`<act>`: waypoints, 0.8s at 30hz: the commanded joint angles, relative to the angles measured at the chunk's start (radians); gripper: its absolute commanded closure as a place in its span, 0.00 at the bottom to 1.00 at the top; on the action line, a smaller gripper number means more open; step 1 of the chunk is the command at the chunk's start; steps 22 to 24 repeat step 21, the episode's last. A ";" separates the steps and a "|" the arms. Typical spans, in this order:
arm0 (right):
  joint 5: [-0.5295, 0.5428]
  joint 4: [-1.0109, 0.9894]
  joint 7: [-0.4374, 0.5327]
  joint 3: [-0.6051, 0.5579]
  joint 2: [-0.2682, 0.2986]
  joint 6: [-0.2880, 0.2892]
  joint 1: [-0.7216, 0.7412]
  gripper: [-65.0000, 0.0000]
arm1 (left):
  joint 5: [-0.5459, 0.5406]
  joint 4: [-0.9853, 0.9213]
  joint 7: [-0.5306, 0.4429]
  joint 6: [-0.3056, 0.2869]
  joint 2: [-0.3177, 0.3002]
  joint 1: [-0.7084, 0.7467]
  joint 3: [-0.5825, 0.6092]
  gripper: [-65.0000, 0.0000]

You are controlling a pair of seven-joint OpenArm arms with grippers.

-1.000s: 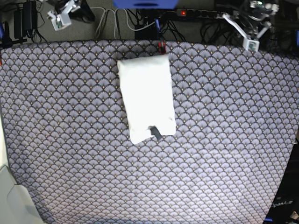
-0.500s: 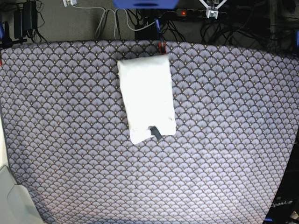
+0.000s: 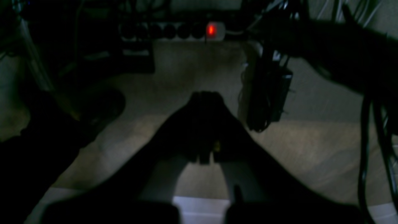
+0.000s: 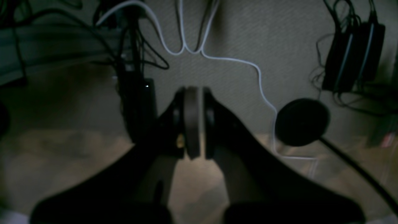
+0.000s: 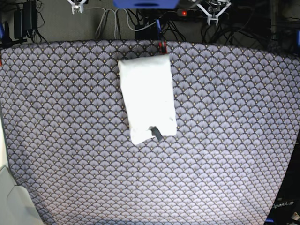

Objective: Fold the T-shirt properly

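Observation:
The T-shirt (image 5: 147, 98) lies folded into a narrow white rectangle on the patterned table cover (image 5: 225, 140), plain side up, with a small dark patch (image 5: 155, 132) at its near edge. Both grippers hang beyond the table's far edge, well clear of the shirt. In the base view my left gripper (image 5: 213, 11) is at the top right and my right gripper (image 5: 77, 5) at the top left. The left wrist view shows the left gripper (image 3: 205, 99) shut and empty over the floor. The right gripper (image 4: 192, 93) in the right wrist view is also shut and empty.
A power strip with a red light (image 5: 183, 12) and tangled cables (image 5: 140, 23) lie on the floor behind the table. White cables (image 4: 217, 56) and a black round object (image 4: 301, 121) sit under the right gripper. A pale object (image 5: 9, 197) stands at the near left corner.
Both arms have drawn back past the far edge, the left one swinging in from the far right corner toward the middle. The folded T-shirt has not moved.

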 commanded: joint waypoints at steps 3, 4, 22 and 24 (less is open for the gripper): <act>0.004 0.002 -0.033 -0.004 -0.012 -0.088 0.043 0.99 | -0.001 -0.003 0.008 0.056 0.006 0.001 0.001 1.00; 0.004 0.002 -0.049 -0.004 -0.013 -0.105 0.050 0.99 | 0.001 -0.003 0.003 0.096 0.006 0.001 0.003 1.00; 0.004 0.002 -0.064 -0.004 -0.075 -0.133 0.031 0.99 | 0.009 0.007 0.000 0.147 0.023 -0.002 0.009 1.00; 0.004 0.002 -0.064 -0.004 -0.075 -0.133 0.031 0.99 | 0.009 0.007 0.000 0.147 0.023 -0.002 0.009 1.00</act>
